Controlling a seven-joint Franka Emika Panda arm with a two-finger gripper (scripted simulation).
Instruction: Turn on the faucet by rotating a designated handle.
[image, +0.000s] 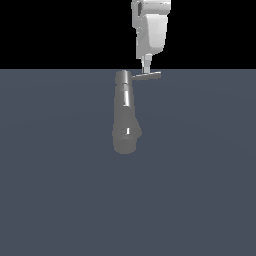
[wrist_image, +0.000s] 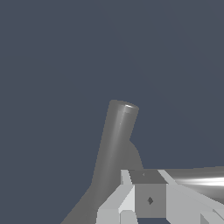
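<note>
The faucet (image: 124, 112) is a grey shiny column standing on the floor in the exterior view, thick at the base. In the wrist view the faucet (wrist_image: 114, 144) rises as a capped column. The handle (image: 148, 76) is a thin flat bar sticking out from the top cap toward the exterior view's right. My gripper (image: 146, 67) comes down from above, its tip at the handle's middle. The wrist view shows the handle (wrist_image: 202, 178) running behind my gripper (wrist_image: 149, 194), with pale fingers (wrist_image: 117, 202) on either side of a dark block. Whether the jaws clamp anything is unclear.
A flat blue-grey floor (image: 60, 190) surrounds the faucet. Black background lies beyond its far edge. No other objects show.
</note>
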